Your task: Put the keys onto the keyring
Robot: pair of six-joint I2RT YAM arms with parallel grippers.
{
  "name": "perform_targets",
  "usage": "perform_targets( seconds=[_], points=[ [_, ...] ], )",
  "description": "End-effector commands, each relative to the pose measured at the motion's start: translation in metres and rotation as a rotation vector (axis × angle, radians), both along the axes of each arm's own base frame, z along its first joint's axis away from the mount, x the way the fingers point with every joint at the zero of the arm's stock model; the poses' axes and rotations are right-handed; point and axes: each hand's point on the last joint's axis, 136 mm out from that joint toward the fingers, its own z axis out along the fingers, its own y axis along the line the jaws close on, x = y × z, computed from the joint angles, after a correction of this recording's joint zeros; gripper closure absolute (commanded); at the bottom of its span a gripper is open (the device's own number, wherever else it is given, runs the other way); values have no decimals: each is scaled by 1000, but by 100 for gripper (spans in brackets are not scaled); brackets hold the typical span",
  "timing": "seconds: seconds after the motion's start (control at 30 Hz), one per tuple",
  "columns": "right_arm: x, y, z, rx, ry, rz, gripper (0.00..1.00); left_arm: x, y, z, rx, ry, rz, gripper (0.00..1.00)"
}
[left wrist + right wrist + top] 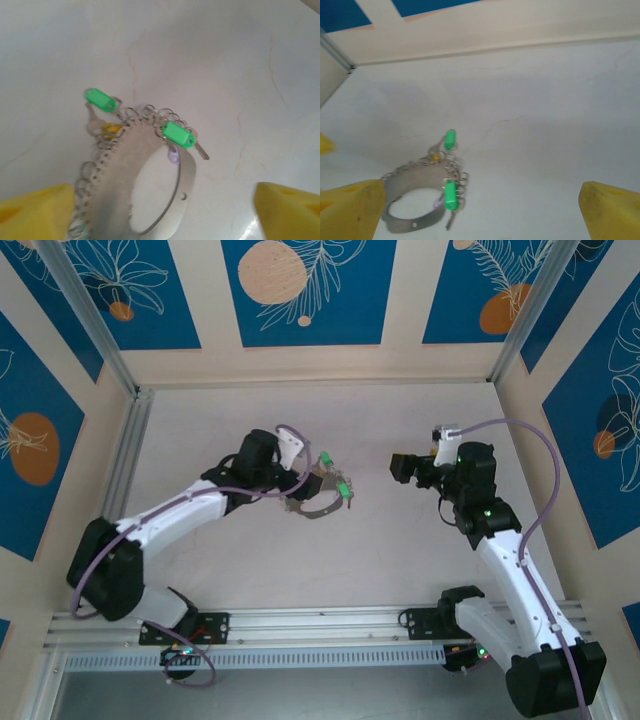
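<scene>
there, keyring (122,165) below open left jaws

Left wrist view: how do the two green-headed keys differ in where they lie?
The upper-left green key lies off the keyring, on the table beyond its outer edge; the right green key overlaps the keyring's rim. A yellow tag lies just below the upper-left key; a lilac tag sits below the right key. Both have bright green heads.

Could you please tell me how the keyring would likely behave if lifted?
The keyring looks like a curved metal band, so probably stiff. Its small loops and the green-tagged keys sit loosely, so they would likely dangle and swing. Smooth metal may slip.
</scene>
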Motion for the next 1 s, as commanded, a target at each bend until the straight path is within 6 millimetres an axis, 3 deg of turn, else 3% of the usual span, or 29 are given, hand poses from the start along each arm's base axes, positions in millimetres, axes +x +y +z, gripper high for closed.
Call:
perform_targets(
  seconds=[0.0,0.13,0.23,0.3,0.37,0.47,0.7,0.77,0.87,0.97],
  points=[
    [4,-20,-10,-32,-52,-91,1,13,49,-9,40,-9,171,0],
    [10,-24,-26,-42,-72,-112,1,37,121,-14,20,4,442,0],
    [19,-59,-52,-42,-44,-319,1,45,173,-15,73,-44,667,0],
    [24,-71,-65,-2,3,-354,1,45,195,-14,109,-74,744,0],
    [32,-69,-71,45,-20,-325,1,46,218,-13,165,-116,831,0],
    [41,-77,-79,7,-68,-349,1,46,245,-12,209,-161,936,0],
    [66,-65,-108,-51,-81,-209,1,51,253,-11,265,-443,882,0],
    [72,-65,-117,-63,-88,-206,1,55,259,-23,347,-443,887,0],
    [75,-58,-112,-116,-141,-162,1,60,264,-35,349,-479,911,0],
    [76,-62,-130,-107,-147,-181,1,65,260,-59,337,-459,876,0]
  ],
)
